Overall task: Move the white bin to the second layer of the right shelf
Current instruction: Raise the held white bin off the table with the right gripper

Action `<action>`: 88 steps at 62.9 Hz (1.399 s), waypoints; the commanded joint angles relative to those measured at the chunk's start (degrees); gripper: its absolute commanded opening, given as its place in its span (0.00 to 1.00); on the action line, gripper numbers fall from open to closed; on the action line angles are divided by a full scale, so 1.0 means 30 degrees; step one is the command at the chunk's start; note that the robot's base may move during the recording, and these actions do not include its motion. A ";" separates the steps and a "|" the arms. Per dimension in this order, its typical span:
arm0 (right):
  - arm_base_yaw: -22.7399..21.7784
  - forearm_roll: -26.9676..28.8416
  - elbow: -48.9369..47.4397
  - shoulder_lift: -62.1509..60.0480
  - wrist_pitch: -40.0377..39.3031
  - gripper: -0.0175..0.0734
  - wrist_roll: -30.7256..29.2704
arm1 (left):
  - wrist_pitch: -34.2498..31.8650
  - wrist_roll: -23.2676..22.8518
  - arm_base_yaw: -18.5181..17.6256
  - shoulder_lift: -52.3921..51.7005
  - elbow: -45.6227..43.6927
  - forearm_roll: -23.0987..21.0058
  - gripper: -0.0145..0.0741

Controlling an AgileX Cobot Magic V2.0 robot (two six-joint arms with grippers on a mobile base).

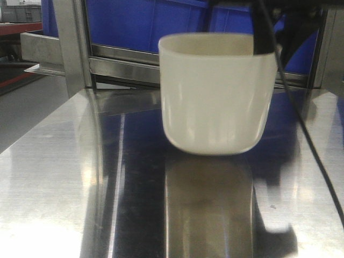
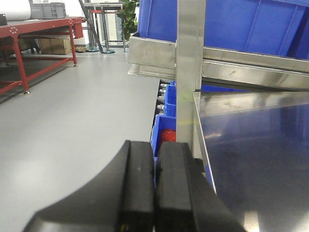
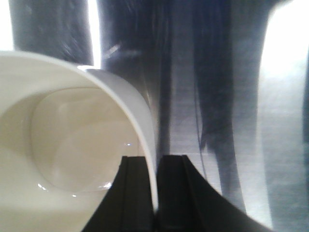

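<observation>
The white bin [image 1: 215,91] is a glossy cream tub in the middle of the front view, low over a flat steel top [image 1: 64,177]; I cannot tell whether its base touches. My right gripper [image 1: 263,51] is shut on the bin's right rim from above. In the right wrist view the rim wall [image 3: 145,130] runs between the two black fingers of the right gripper [image 3: 155,162], one inside and one outside. My left gripper [image 2: 155,147] is shut and empty, off the left edge of the steel top [image 2: 260,154]. No roller-lane shelf level is in view.
Blue crates [image 1: 140,21] sit on a steel rack behind the bin, also in the left wrist view [image 2: 251,24]. A steel upright post [image 1: 72,43] stands at the back left [image 2: 190,72]. A black cable [image 1: 312,145] hangs at right. A red-framed table [image 2: 29,29] stands across the grey floor.
</observation>
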 commanded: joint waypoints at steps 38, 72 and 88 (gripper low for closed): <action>-1.0163 0.3410 0.8243 -1.0014 -0.6115 0.25 -1.2580 | -0.1553 -0.0101 -0.0142 -0.0398 0.0506 -0.0145 0.26; -1.0783 0.3253 1.1681 -1.8604 -0.5969 0.25 -1.2580 | -0.1553 -0.0101 -0.0142 -0.0398 0.0506 -0.0145 0.26; -1.0783 0.3253 1.1681 -2.0417 -0.5900 0.25 -1.2580 | -0.1553 -0.0101 -0.0142 -0.0398 0.0506 -0.0145 0.26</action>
